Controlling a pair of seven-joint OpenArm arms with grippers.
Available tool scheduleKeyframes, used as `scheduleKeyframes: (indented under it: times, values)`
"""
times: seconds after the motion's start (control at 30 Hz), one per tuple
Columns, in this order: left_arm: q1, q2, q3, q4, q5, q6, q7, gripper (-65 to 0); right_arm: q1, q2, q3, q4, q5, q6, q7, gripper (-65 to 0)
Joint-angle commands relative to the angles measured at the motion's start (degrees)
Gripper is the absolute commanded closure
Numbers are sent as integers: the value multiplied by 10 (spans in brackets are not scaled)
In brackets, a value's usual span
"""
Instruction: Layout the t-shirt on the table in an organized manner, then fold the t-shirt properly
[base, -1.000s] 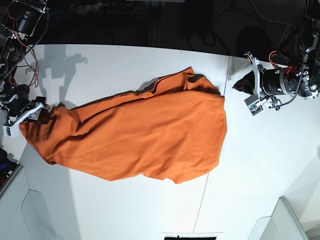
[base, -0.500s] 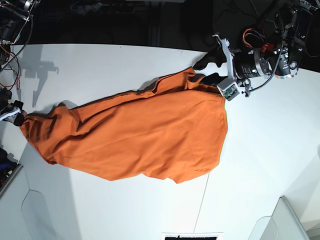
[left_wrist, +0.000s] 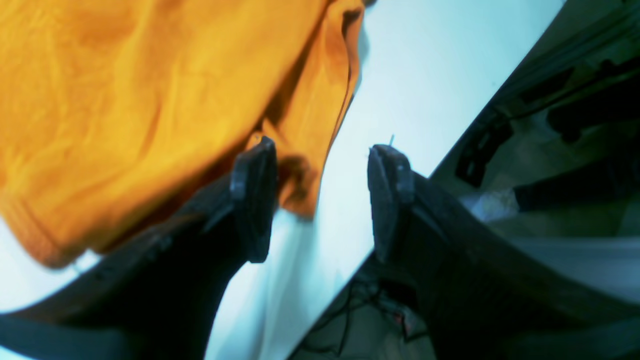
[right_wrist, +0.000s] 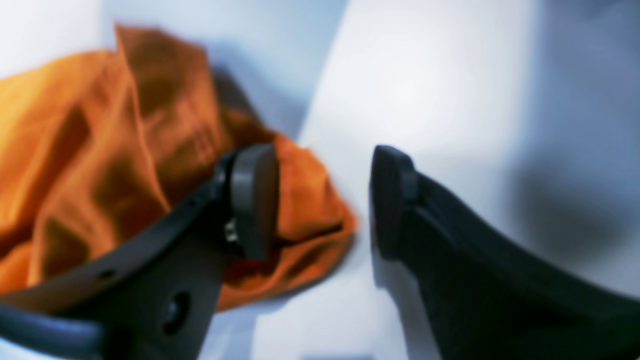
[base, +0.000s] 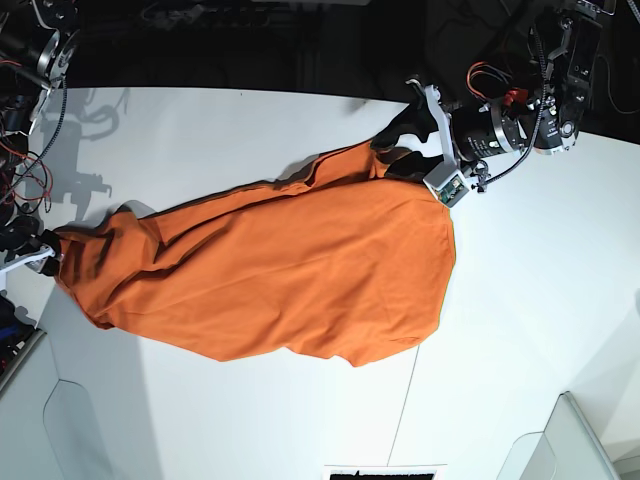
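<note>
The left gripper (base: 397, 152), seen well out over bare tabletop a second ago, is now brought in against the far corner of the plain orange soft-cloth t-shirt (base: 280, 270). Its jaws are parted, and in the left wrist view one black pad (left_wrist: 252, 197) is set over the cloth's folded edge while the other stands over bare white surface; nothing is gripped yet. The right gripper (base: 45, 258), which lay over the opposite end of the garment a second ago, is now drawn out to that end's very tip, near the table's side edge. Its jaws are likewise parted, with a bunched orange corner lying partly between them and not clamped.

This is judged to mean that both corners are being lined up for a grasp, so that the garment can be pulled flat; the laying-out is not yet done and no fold is begun.

The t-shirt is spread diagonally across the large matte white table (base: 520, 300), crumpled into a long bag-like shape, with sleeves and collar not to be made out. A thin dark seam line (base: 405, 400) is crossed by the cloth. A white panel (base: 560, 445) is seen at the near corner. Nothing is found lying on the garment; the bunching alone is judged to be in the way.
</note>
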Motion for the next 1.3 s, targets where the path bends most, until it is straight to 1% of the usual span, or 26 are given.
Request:
scheduleKeyframes:
  times: [0.0, 0.03, 0.07, 0.17, 0.2, 0.27, 0.33, 0.47, 0.53, 0.63, 0.67, 0.73, 0.77, 0.8, 0.83, 0.9, 1.0, 1.07, 1.13, 1.2, 1.27]
  values:
    - [-6, -2, -3, -3, -7, -3, -12, -316, 14, 11, -14, 3, 7, 9, 12, -301]
    - [-10, 2, -3, -13, -7, -3, -12, -316, 13, 11, -31, 0, 6, 11, 11, -271]
    - [-15, 5, -3, -24, -7, -3, -12, -316, 11, 11, -46, -2, 3, 11, 7, -219]
    - [-39, 7, -3, -69, -7, -3, -12, -316, 11, 11, -70, 1, 5, 11, -36, -18]
    - [-47, 7, -3, -85, -5, -3, -12, -316, 10, 11, -70, 5, 12, 11, -53, 0]
    - [-64, 7, -3, -118, 7, -3, -12, -316, 8, 11, -66, 17, 29, 12, -92, 0]
    - [-76, 7, -3, -148, 20, -3, -16, -316, -7, 11, -54, 43, 65, 33, -132, 0]
    - [-95, 7, -3, -200, 23, -3, -17, -317, -71, 9, -13, 132, 184, 59, -201, 0]
    - [-109, 6, -3, -218, 23, -3, -16, -316, -106, 0, 16, 182, 207, 80, -228, 0]
    - [-126, 1, -3, -226, 23, -3, -16, -316, -160, -21, 66, 257, 224, 88, -247, 0]
    - [-130, -3, -3, -226, 23, -3, -16, -316, -178, -28, 82, 281, 228, 88, -247, -45]
    - [-138, -12, -3, -226, 23, -3, -16, -316, -210, -40, 114, 326, 232, 88, -244, -205]
    - [-140, -19, -3, -226, 23, -3, -16, -316, -222, -45, 128, 345, 233, 88, -236, -269]
    - [-143, -25, -3, -226, 23, -3, -16, -316, -231, -50, 143, 362, 232, 88, -225, -311]
    - [-145, -32, -3, -226, 22, -3, -16, -316, -234, -53, 156, 376, 232, 88, -212, -324]
    - [-150, -48, -3, -226, 18, -3, -15, -316, -231, -55, 173, 391, 232, 88, -191, -323]
    - [-149, -77, -3, -221, -23, -3, -6, -316, -204, -56, 167, 389, 228, 88, -183, -323]
    - [-145, -93, -3, -210, -56, -3, 13, -316, -184, -55, 147, 379, 212, 88, -174, -323]
    - [-143, -104, -3, -192, -84, -3, 37, -316, -163, -55, 115, 362, 181, 83, -154, -323]
    - [-144, -108, -3, -173, -100, -3, 53, -316, -139, -55, 73, 332, 153, 82, -135, -323]
    - [-143, -109, -3, -154, -103, -3, 54, -316, -115, -56, 26, 297, 141, 82, -126, -317]
